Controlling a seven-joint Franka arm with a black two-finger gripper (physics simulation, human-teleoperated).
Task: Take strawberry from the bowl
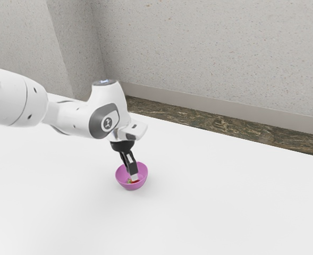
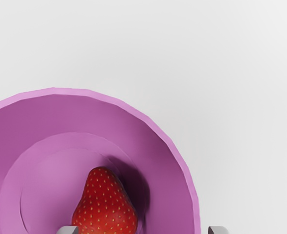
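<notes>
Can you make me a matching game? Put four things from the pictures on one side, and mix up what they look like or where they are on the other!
Things:
1. Strawberry
2. Bowl
3. Table
4. Gripper

Clues:
A. White and flat
B. Black, with its fingers apart
C. Red, lying inside something
D. Purple and round

Right pairs: 1-C, 2-D, 3-A, 4-B
</notes>
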